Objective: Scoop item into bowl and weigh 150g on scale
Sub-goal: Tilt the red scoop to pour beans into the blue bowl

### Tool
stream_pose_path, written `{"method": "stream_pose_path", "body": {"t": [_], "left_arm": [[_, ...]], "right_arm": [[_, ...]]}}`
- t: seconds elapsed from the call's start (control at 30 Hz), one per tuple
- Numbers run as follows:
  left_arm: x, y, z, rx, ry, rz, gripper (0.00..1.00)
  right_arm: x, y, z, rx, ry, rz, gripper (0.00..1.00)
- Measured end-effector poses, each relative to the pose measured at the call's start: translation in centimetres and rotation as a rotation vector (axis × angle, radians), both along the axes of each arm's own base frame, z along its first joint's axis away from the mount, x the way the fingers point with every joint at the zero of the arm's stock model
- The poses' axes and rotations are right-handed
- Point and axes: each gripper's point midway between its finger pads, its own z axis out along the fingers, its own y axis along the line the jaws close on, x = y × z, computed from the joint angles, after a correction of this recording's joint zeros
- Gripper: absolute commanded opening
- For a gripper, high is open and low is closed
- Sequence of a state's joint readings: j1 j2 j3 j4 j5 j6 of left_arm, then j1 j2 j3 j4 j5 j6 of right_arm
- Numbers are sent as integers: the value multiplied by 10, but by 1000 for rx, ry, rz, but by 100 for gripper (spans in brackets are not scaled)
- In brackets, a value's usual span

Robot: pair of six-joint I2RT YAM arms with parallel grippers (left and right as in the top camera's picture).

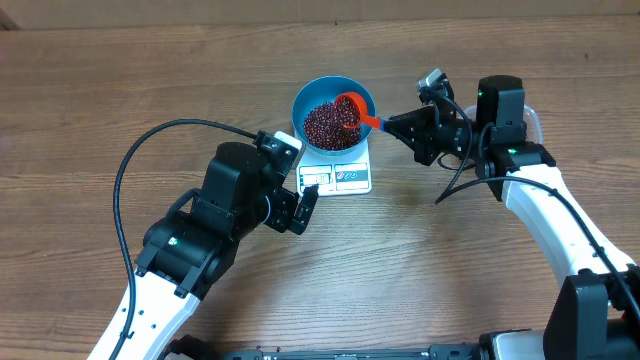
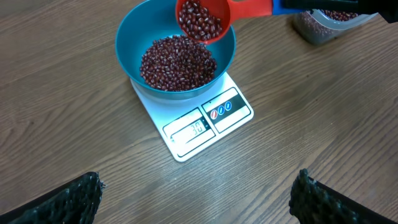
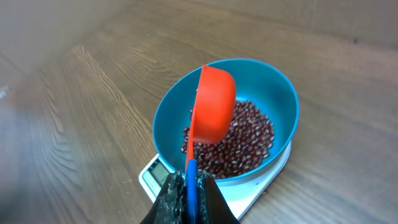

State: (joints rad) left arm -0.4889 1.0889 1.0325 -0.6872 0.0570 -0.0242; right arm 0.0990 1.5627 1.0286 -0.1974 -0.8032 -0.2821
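The blue bowl (image 1: pixel 298 100) stands on the white scale (image 1: pixel 350 180) at the table's middle back. A heap of dark red-brown beans (image 2: pixel 177 62) lies in it. My right gripper (image 3: pixel 191 180) is shut on the blue handle of a red scoop (image 3: pixel 214 106). The scoop is tipped on its side over the bowl's right part, with beans still in its cup (image 2: pixel 200 18). My left gripper (image 2: pixel 199 199) is open and holds nothing. It hovers over bare wood just in front of the scale's display (image 2: pixel 189 130).
A clear plastic tub (image 2: pixel 323 25) with more beans stands right of the bowl, partly behind the right arm. A black cable (image 1: pixel 130 170) loops over the table on the left. The right arm (image 1: pixel 540 200) runs along the right side.
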Motion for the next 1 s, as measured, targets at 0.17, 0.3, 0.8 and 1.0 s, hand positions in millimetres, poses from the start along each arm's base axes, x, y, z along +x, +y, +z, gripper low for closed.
{"method": "stream_pose_path", "body": {"t": [0.17,0.3,0.8,1.0], "left_arm": [[0,0,0,0,0,0,99],[0,0,0,0,0,0,100],[0,0,0,0,0,0,100],[0,0,0,0,0,0,99]], "right_arm": [[1,0,1,-47,-86,44,4],[1,0,1,-86,-156,81,4],[8,1,10,-164,-349,147,4],[10,1,14,-177,-397,157,4]]}}
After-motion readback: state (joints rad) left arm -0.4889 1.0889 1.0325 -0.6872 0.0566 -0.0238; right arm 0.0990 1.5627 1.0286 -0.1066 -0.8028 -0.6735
